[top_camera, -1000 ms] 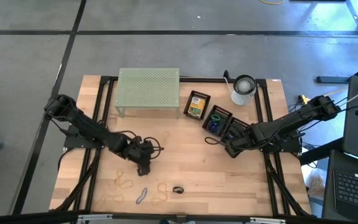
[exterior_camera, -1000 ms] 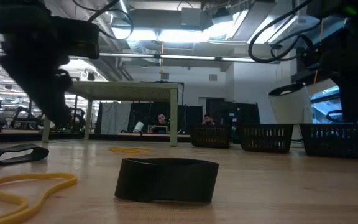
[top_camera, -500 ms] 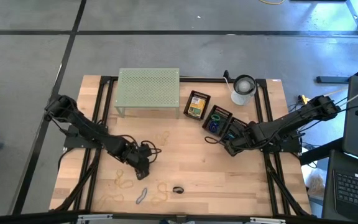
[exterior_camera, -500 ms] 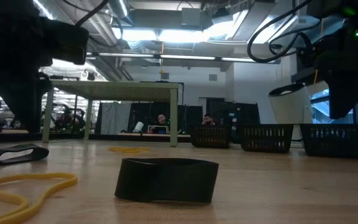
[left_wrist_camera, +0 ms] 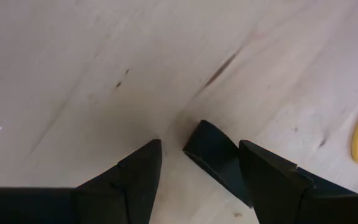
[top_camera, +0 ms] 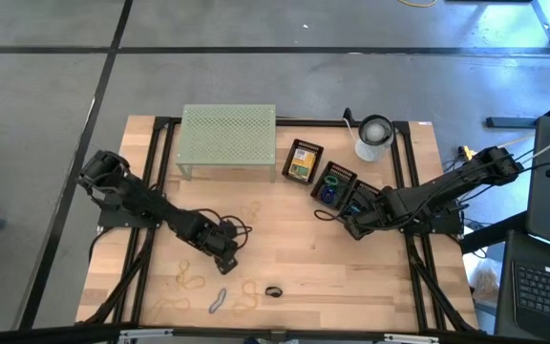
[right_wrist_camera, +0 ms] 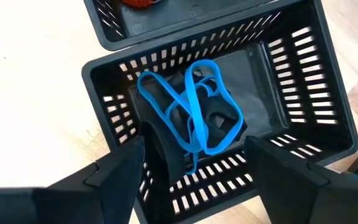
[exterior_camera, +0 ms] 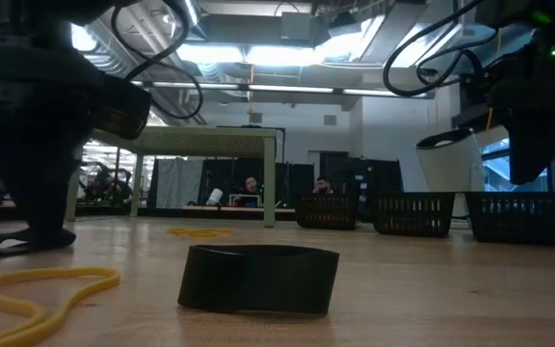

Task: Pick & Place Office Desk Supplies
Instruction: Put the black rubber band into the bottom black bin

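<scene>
high view: your table (top_camera: 304, 258) carries everything
right gripper (right_wrist_camera: 191, 163): fingers spread, released above a black basket (right_wrist_camera: 291, 74) holding blue rubber bands (right_wrist_camera: 194, 115)
left gripper (left_wrist_camera: 197, 158): fingers spread around a black band (left_wrist_camera: 213, 152), touching wood

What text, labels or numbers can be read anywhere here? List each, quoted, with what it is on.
None can be read.
Yellow-green box in a black basket: printing on its face, too small to read.
White cup, pale green rack, baskets: no lettering visible.
</scene>
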{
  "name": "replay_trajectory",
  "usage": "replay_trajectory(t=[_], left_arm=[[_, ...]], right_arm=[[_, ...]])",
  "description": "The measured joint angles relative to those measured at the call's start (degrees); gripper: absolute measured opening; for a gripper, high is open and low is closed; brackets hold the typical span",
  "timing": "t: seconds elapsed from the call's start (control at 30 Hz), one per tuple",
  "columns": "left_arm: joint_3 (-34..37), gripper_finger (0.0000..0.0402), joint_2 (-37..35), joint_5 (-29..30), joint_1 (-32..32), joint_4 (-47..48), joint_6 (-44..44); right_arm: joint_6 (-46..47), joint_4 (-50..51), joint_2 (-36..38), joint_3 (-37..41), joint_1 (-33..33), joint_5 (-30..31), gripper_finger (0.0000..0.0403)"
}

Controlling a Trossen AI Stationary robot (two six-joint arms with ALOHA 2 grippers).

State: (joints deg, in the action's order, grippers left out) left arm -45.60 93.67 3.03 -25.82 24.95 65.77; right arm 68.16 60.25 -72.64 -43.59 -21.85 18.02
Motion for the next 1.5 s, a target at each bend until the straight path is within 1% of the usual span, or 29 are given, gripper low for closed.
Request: replay_trajectory(t=[0.07, 0.17, 0.5, 0.57, 0.7, 0.77, 0.83, 0.9, 1.0, 1.1, 1.17, 1.3, 1.43, 1.5], left_arm=[[0.0, 0.0205, -0.1, 0.0, 0.1, 0.0, -1.7], [0.1, 0.0181, -0.2, 0.1, 0.0, 0.0, -4.1], [0.2, 0.0033, -0.1, -0.3, 0.2, -0.3, -10.8], [0.2, 0.0011, -0.1, -1.0, 0.5, -0.8, -11.8], [0.3, 0.0007, -1.4, -0.8, 0.5, -1.2, -13.5], [0.5, 0.0005, -2.9, 0.5, 0.4, -1.9, -14.5], [0.4, 0.0005, -4.9, 2.5, 0.4, -2.6, -15.8], [0.4, 0.0005, -6.7, 5.6, 0.4, -3.5, -18.3], [0.4, 0.0005, -9.1, 11.1, 0.4, -7.8, -24.0], [0.3, 0.0005, -11.0, 17.1, 0.4, -14.3, -30.7], [0.3, 0.0005, -11.7, 21.1, 0.4, -19.7, -35.9], [0.3, 0.0006, -12.2, 27.2, 0.4, -32.1, -47.6], [0.3, 0.0006, -12.2, 31.0, 0.5, -44.1, -58.5], [0.3, 0.0006, -12.2, 32.3, 0.5, -48.6, -62.6]], right_arm=[[0.0, 0.0, 0.0, 0.0, 0.0, 0.0, 0.0275], [0.0, 0.0, 0.0, 0.0, 0.0, 0.2, 0.0275], [0.0, 0.0, 0.0, 0.0, 0.0, 1.0, 0.0275], [0.0, 0.0, 0.0, 0.0, 0.0, 1.1, 0.0275], [0.0, 0.0, 0.0, 0.0, 0.0, 1.1, 0.0274], [0.0, -0.1, 0.0, 0.0, 0.0, 1.3, 0.0274], [0.0, -0.4, 0.0, 0.0, 0.0, 2.9, 0.0274], [0.1, -1.0, 0.0, 0.0, 0.0, 5.1, 0.0274], [0.1, -2.7, 0.0, 0.0, 0.0, 9.3, 0.0274], [-0.1, -6.4, 0.0, 0.0, 0.0, 13.2, 0.0274], [-1.7, -10.2, 0.0, 0.0, 0.0, 14.7, 0.0274], [-9.6, -21.6, 0.0, 0.0, 0.1, 15.6, 0.0274], [-23.9, -37.3, 0.0, 0.0, 0.1, 15.2, 0.0274], [-31.3, -45.5, 0.0, 0.0, 0.1, 13.3, 0.0274]])
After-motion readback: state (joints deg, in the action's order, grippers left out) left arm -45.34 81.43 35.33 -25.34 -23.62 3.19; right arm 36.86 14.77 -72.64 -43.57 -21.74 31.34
